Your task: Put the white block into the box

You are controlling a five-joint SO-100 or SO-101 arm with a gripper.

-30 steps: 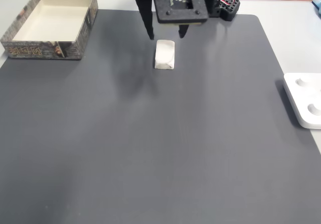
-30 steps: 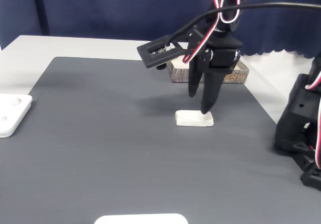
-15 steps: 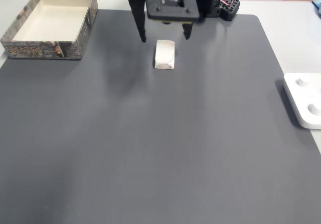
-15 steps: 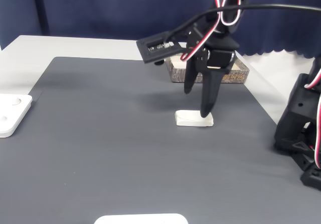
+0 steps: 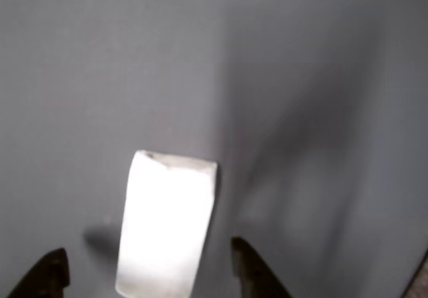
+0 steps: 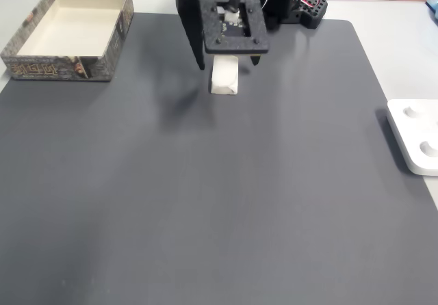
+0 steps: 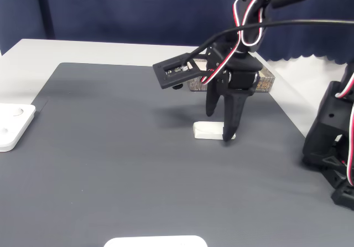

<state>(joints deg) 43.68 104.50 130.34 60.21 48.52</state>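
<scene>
The white block (image 6: 224, 81) lies flat on the dark grey mat, right of the box (image 6: 58, 67), which is a shallow cream-floored box at the back left of a fixed view. My gripper (image 6: 226, 64) is open and lowered over the block, one black finger on each side. In the other view the block (image 5: 167, 224) sits between the two fingertips (image 5: 251, 266), with a gap on both sides. From the side, the gripper (image 7: 220, 126) reaches down to the block (image 7: 206, 130), its near finger close to the mat, and the box (image 7: 266, 83) stands behind it.
A white rounded device (image 6: 416, 137) rests at the mat's right edge; it is at the left (image 7: 14, 124) in another fixed view. Another white object (image 7: 155, 241) pokes in at the bottom. A black arm base (image 7: 332, 142) stands at the right.
The gripper has come down from above the block, so its open fingers now straddle it. The block has not moved.
</scene>
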